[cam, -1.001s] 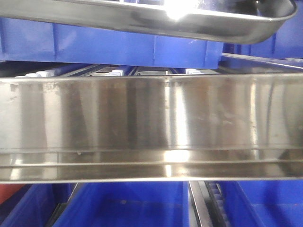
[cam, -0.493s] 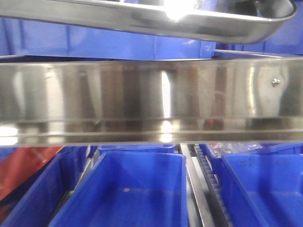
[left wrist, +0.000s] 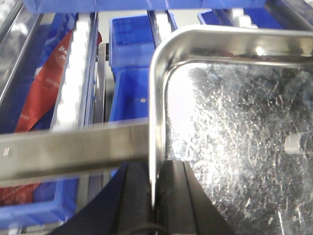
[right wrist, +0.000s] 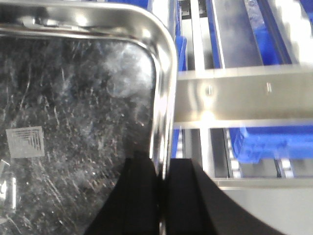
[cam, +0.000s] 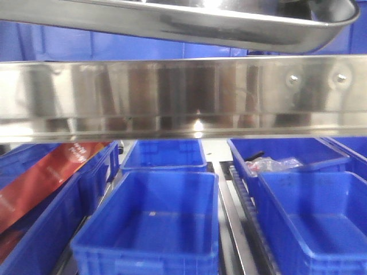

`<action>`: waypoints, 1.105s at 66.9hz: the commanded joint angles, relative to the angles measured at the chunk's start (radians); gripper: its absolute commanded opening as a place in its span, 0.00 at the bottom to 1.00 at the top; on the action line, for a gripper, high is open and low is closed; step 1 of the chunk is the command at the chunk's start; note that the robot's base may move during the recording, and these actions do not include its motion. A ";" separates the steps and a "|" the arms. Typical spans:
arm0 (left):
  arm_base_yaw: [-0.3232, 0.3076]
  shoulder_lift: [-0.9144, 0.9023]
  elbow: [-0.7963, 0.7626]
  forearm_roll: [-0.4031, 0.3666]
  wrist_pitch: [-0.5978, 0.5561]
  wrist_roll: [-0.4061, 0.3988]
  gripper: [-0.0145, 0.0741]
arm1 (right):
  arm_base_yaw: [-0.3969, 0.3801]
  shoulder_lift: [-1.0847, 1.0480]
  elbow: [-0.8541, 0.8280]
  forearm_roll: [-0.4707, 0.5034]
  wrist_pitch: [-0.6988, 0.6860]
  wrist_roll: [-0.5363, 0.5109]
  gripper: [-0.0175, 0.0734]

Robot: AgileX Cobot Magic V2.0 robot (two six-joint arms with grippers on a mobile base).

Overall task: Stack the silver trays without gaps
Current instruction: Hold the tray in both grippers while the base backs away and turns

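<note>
Stainless silver tray (cam: 229, 31) hangs just above the rail (cam: 172, 97); blue bins (cam: 155, 217) sit below the rail. Left hand (left wrist: 155, 196) and right hand (right wrist: 164, 196) each pinch an opposite rolled rim. Likely stiff, light and slick; the rims look the surest hold.

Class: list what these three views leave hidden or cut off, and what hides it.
Front view: the silver tray is cut off by the top edge, so its inside cannot be seen.
Front view: the steel rail hides what lies behind it.
Left wrist view: the tray's right side runs off the frame.
Right wrist view: the tray hides whatever sits below it.
</note>
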 commanded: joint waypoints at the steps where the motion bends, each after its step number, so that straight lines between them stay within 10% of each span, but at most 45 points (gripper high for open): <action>1: -0.006 -0.005 0.001 0.037 -0.003 0.009 0.15 | 0.007 -0.012 -0.004 -0.038 -0.018 -0.008 0.18; 74: -0.006 -0.005 0.001 0.039 -0.003 0.009 0.15 | 0.007 -0.012 -0.004 -0.038 -0.018 -0.008 0.18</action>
